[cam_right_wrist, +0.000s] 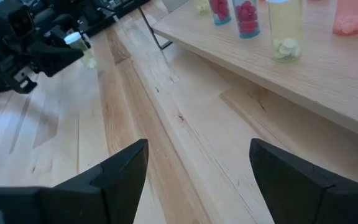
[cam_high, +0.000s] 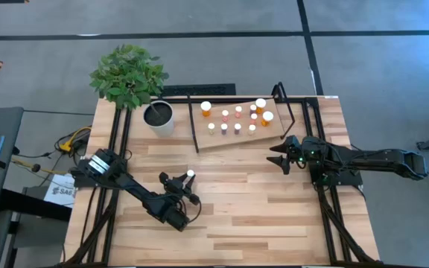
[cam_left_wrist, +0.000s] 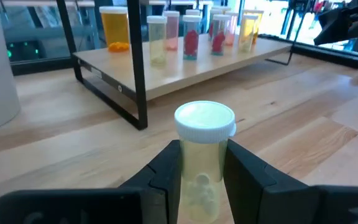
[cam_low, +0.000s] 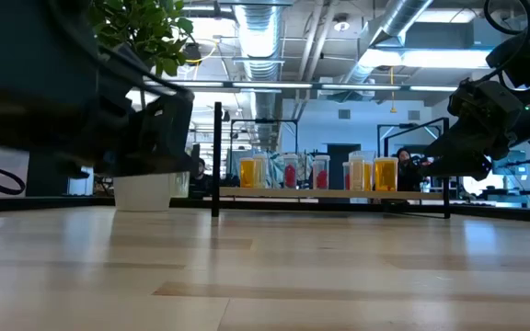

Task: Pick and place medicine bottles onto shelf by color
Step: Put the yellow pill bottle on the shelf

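Note:
A pale medicine bottle (cam_left_wrist: 204, 134) with a white cap stands between the fingers of my left gripper (cam_high: 187, 181), near the table's middle and short of the shelf. The shelf (cam_high: 233, 136), a light board with black uprights, stands at the far side. It carries several white-capped medicine bottles (cam_left_wrist: 190, 34) in orange, red and pale colours. My right gripper (cam_right_wrist: 197, 165) hangs open at the table's right with nothing between its fingers. It points toward the shelf's near edge and my left gripper (cam_right_wrist: 55, 43). My left gripper pinches the pale bottle's body (cam_left_wrist: 201, 163) just below the cap, one finger on each side. The fingers come nearly level from the table's near left and lie across the bottle. The bottle stands upright, cap up. The fingers don't hide its bottom.
A white plant pot (cam_high: 159, 119) with a leafy plant stands at the far left, beside the shelf's left upright (cam_high: 192, 123). Bare plank tabletop (cam_high: 244, 216) lies between the two arms and toward the near edge.

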Robot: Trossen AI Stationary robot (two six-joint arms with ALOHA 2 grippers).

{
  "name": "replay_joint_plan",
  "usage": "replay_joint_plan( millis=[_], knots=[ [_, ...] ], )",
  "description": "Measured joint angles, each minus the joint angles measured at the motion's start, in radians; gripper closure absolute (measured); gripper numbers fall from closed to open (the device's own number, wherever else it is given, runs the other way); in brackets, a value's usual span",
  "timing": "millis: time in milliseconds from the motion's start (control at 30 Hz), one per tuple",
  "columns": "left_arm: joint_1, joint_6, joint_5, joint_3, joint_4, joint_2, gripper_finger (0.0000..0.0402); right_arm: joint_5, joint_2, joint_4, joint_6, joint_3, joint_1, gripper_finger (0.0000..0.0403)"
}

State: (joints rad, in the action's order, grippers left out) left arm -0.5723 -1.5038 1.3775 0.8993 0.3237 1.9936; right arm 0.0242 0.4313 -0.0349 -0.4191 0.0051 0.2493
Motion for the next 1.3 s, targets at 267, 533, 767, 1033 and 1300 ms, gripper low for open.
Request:
replay_joint_plan(
  millis=[267, 533, 767, 1033, 1300],
  knots=[
    [-0.010, -0.009, 0.038, 0.002, -0.084, 0.086, 0.0321, 0.000, 0.000, 0.000, 0.000, 0.000, 0.000, 0.0102],
    [-0.011, 0.057, -0.013, 0.001, -0.107, 0.101, 0.0321, 0.000, 0.000, -0.001, 0.000, 0.000, 0.000, 0.0102],
    [-0.017, 0.052, -0.017, 0.001, -0.106, 0.101, 0.0318, 0.000, 0.000, -0.001, 0.000, 0.000, 0.000, 0.0102],
    [-0.039, 0.040, -0.017, 0.001, -0.106, 0.102, 0.0268, 0.000, 0.000, -0.002, 0.000, 0.000, 0.000, 0.0102],
    [-0.066, -0.010, -0.059, 0.001, -0.105, 0.075, 0.0220, 0.000, 0.000, -0.002, 0.000, 0.000, 0.000, 0.0102]
  ],
)
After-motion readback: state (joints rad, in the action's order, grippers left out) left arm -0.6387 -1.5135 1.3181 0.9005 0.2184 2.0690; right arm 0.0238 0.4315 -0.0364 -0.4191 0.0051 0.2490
